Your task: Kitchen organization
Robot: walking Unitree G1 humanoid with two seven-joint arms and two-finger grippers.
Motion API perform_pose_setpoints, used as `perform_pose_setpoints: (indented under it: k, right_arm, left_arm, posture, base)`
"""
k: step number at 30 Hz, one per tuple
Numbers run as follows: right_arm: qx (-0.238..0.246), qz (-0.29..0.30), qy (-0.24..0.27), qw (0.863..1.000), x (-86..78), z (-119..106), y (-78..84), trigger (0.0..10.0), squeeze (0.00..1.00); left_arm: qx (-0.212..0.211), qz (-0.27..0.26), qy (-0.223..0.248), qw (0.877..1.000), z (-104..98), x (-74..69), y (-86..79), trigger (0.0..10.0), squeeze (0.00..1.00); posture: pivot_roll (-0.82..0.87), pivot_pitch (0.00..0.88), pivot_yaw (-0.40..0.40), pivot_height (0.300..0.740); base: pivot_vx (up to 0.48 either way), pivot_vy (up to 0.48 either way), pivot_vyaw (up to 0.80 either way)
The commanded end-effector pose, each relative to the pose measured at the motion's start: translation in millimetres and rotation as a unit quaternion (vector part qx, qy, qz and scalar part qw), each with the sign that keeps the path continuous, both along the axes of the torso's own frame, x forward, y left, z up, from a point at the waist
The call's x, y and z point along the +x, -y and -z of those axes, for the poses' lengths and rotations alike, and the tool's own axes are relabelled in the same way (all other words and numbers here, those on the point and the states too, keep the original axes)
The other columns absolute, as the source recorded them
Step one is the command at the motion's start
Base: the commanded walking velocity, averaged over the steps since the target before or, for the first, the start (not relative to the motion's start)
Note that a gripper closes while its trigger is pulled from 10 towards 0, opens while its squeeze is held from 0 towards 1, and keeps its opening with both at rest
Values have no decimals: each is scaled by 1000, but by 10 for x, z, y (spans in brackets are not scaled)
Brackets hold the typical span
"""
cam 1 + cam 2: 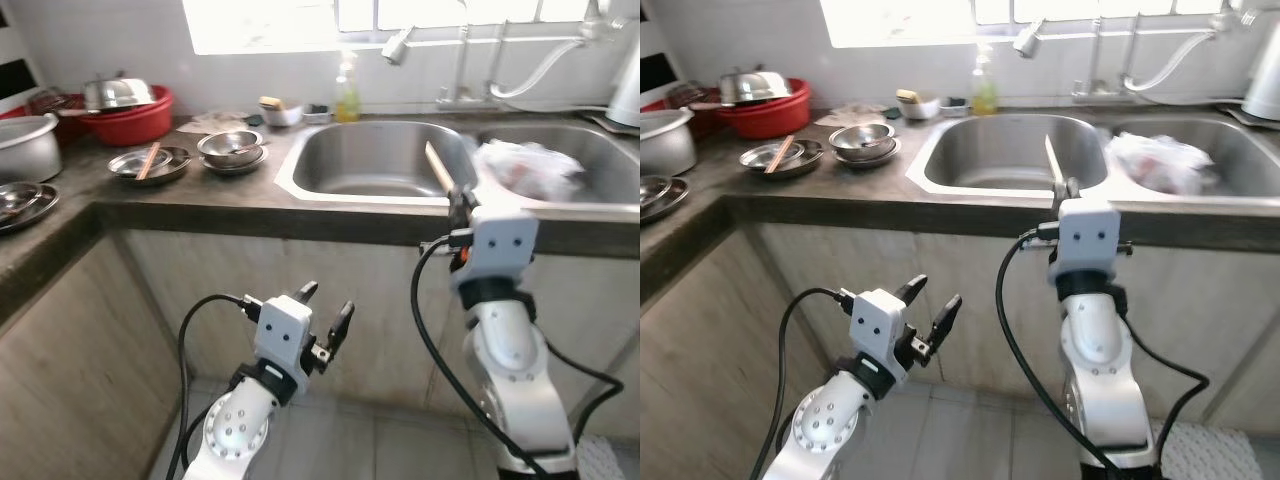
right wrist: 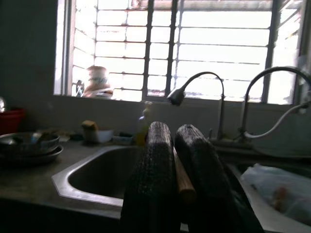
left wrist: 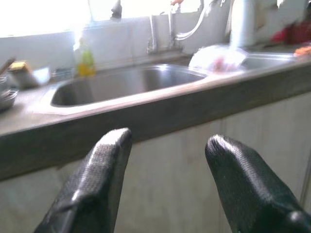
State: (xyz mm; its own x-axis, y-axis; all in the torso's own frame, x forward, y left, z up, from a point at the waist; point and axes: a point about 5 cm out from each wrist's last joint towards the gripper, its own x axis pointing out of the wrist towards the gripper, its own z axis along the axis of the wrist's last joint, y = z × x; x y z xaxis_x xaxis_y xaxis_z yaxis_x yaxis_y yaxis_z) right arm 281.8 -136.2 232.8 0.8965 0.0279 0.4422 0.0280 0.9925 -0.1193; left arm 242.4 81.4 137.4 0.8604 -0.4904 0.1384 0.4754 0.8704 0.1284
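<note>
My right gripper (image 2: 176,132) is raised at the front edge of the counter, between the two sink basins, shut on a thin wooden stick (image 1: 438,166) that slants up over the left sink basin (image 1: 380,185). The same stick (image 2: 183,178) sits wedged between the black fingers (image 2: 154,174) in the right wrist view. My left gripper (image 1: 327,306) hangs low in front of the cabinet face, open and holding nothing. On the counter to the left are a steel plate with a pair of chopsticks (image 1: 150,162) and stacked steel bowls (image 1: 232,148).
A crumpled plastic bag (image 1: 530,166) lies in the right basin. A yellow soap bottle (image 1: 348,96) stands behind the sink to the left of the tap (image 1: 397,44). A red basin (image 1: 132,118), a steel pot (image 1: 24,146) and plates (image 1: 22,202) crowd the left corner counter.
</note>
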Motion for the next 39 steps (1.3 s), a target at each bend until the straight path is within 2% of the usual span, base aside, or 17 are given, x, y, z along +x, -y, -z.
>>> perform_pose_setpoints:
  k: [1, 6, 11, 18, 22, 24, 27, 32, 39]
  right_arm:
    - [-2, 14, 9, 1000, 27, -59, 95, 10000, 0]
    - [-9, 4, 23, 1000, 108, -242, 100, 10000, 0]
    - [-33, -10, 12, 999, 218, -301, 62, 10000, 0]
    - [-42, -19, 8, 999, 297, -355, 45, 10000, 0]
    - [-67, -28, -45, 996, 440, -318, 43, 10000, 0]
    - [-63, -28, -51, 996, 466, -311, 54, 10000, 0]
    - [-73, -33, -87, 993, 560, -249, 70, 10000, 0]
    - [-72, -37, -110, 991, 641, -224, 85, 10000, 0]
    - [-101, -51, -167, 979, 837, -127, 30, 10000, 0]
  left_arm:
    - [-1, 6, 9, 1000, -47, 1, 59, 10000, 0]
    - [-5, 2, 19, 1000, -105, 41, 52, 10000, 0]
    - [-9, 0, 28, 1000, -150, 80, 50, 10000, 0]
    - [-11, 1, 33, 999, -165, 96, 65, 10000, 0]
    - [-13, 2, 41, 999, -206, 132, 94, 10000, 0]
    - [-15, 1, 42, 999, -212, 143, 102, 10000, 0]
    - [-17, -2, 46, 999, -227, 161, 116, 10000, 0]
    - [-19, -5, 44, 999, -219, 163, 114, 10000, 0]
    - [-19, -14, 37, 999, -197, 172, 98, 10000, 0]
  posture:
    - [110, 14, 25, 740]
    - [113, 10, 20, 740]
    - [106, 0, 17, 740]
    - [102, 0, 14, 740]
    - [95, 0, 10, 740]
    - [91, 0, 6, 740]
    - [93, 0, -4, 740]
    - [97, 0, -11, 740]
    - [103, 1, -20, 740]
  base:
    - [480, 0, 0]
    - [480, 0, 0]
    - [480, 0, 0]
    - [480, 0, 0]
    - [480, 0, 0]
    - [347, 0, 0]
    - [342, 0, 0]
    - [322, 0, 0]
    - [0, 0, 0]
